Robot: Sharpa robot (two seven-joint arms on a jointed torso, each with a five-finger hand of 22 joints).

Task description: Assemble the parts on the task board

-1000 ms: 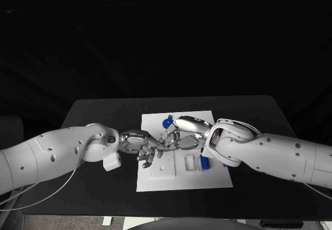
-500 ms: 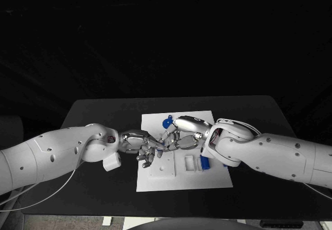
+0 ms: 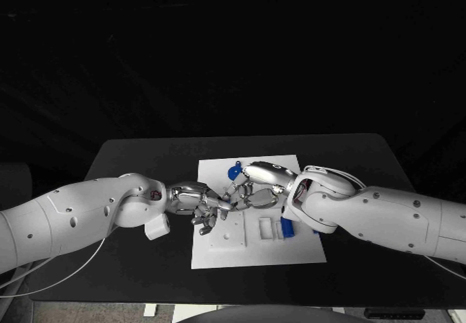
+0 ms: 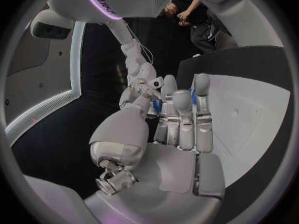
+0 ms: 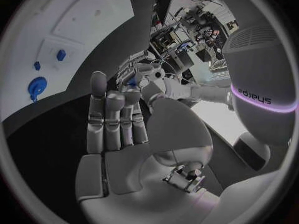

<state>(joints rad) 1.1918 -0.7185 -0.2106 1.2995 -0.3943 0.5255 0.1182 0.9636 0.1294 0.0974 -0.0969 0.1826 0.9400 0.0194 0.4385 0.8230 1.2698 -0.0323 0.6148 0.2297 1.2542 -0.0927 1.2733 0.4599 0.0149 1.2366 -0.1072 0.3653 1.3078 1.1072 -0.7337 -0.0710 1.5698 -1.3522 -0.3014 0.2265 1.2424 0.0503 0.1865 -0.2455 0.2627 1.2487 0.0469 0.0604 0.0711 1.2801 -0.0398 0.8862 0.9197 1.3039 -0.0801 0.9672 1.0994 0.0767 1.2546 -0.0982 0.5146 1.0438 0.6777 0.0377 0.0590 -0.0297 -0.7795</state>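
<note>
While the task board lies mid-table with most of its slots unfilled, assembly appears to be at an early stage. Both hands meet above the board's middle. The left hand and right hand have fingertips converging on what looks like a small blue part (which hand holds it cannot be told). A round blue part lies at the far edge of the board. Smaller blue parts sit beside the white block near the right edge, seemingly yet to be placed.
</note>
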